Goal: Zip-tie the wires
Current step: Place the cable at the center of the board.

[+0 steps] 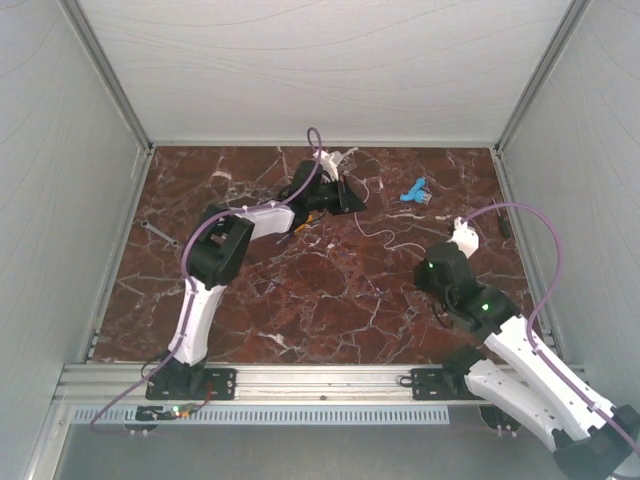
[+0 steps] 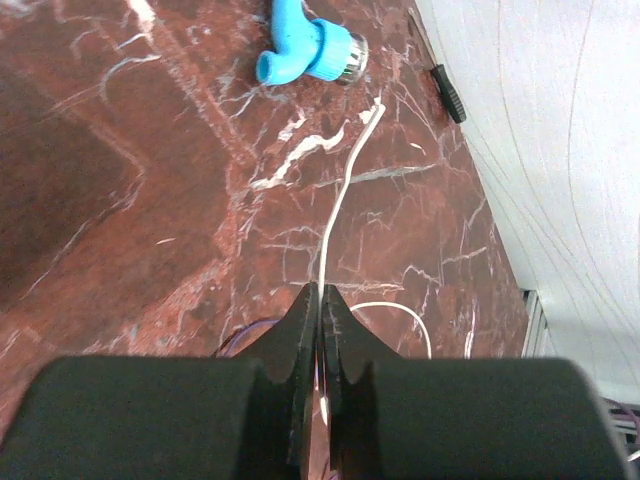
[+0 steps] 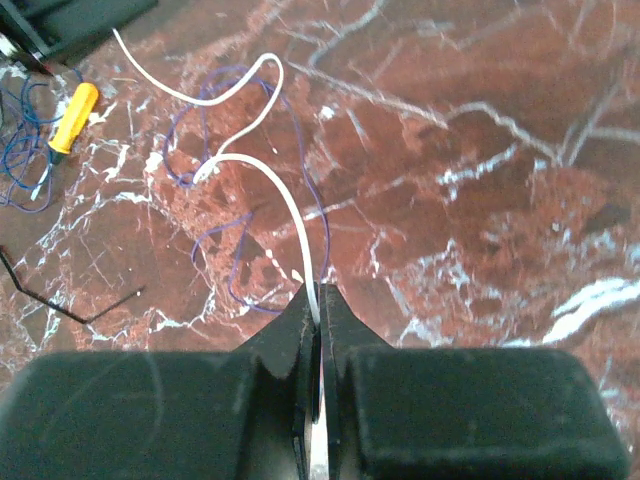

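The wires [image 3: 300,150] are thin purple-blue loops lying loose on the red marble, ahead of my right gripper [image 3: 320,300]. A bit of purple wire [image 2: 245,330] also shows beside my left gripper [image 2: 322,295]. Both grippers are shut on a thin white zip tie. From the right jaws, the zip tie [image 3: 275,215] curves away across the wire loops. From the left jaws, a straight length of zip tie [image 2: 345,190] points toward the blue part. In the top view, the left gripper [image 1: 350,198] is at the back centre and the right gripper [image 1: 462,228] is at the right, with the zip tie [image 1: 395,242] between them.
A blue plastic part with a metal end [image 2: 300,45] [image 1: 415,192] lies at the back right. A yellow-handled screwdriver [image 3: 75,115] and a black hex key [image 3: 60,310] lie to the left of the wires. A small black tool [image 2: 447,92] sits by the right wall.
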`<action>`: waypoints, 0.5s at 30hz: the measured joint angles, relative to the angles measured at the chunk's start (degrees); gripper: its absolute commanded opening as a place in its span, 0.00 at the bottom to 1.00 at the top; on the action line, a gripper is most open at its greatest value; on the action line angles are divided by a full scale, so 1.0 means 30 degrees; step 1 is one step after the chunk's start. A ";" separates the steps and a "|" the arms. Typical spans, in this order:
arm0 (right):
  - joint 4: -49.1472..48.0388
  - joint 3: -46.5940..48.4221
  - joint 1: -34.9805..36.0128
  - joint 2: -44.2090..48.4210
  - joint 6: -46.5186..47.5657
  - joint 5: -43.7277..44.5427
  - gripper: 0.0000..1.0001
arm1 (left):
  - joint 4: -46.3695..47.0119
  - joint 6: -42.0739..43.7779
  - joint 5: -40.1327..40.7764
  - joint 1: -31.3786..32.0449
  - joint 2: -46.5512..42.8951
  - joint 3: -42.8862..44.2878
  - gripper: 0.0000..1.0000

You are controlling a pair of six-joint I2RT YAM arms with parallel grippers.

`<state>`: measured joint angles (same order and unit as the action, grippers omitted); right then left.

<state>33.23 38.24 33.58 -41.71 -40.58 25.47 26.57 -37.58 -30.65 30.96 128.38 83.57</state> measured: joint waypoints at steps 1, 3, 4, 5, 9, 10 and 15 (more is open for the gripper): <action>0.0459 -0.0284 -0.0029 0.0393 -0.0503 -0.0051 0.00 | -0.0277 0.0160 0.0015 0.0131 0.0124 0.0357 0.00; 0.1406 -0.0634 -0.0058 0.1100 -0.1523 -0.0219 0.00 | -0.0743 0.0466 0.0022 0.0386 0.0466 0.1180 0.00; 0.1858 -0.0729 -0.0058 0.1413 -0.2004 -0.0342 0.00 | -0.1013 0.0568 0.0007 0.0488 0.0678 0.1603 0.00; 0.2244 -0.0794 -0.0066 0.1690 -0.2455 -0.0481 0.00 | -0.1217 0.0656 0.0000 0.0525 0.0889 0.1967 0.00; 0.3373 -0.1326 -0.0095 0.2929 -0.3912 -0.1858 0.00 | -0.2535 0.1209 -0.0087 0.0707 0.1982 0.3789 0.00; 0.3453 -0.1574 -0.0095 0.3198 -0.4167 -0.2302 0.00 | -0.2914 0.1406 -0.0080 0.0729 0.2310 0.4357 0.00; 0.3504 -0.3912 -0.0095 0.4626 -0.5457 -0.5253 0.00 | -0.4860 0.2288 0.0160 0.0787 0.3665 0.6812 0.00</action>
<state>43.75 26.50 33.30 -27.83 -56.95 9.72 11.99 -30.72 -30.17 33.32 139.37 104.01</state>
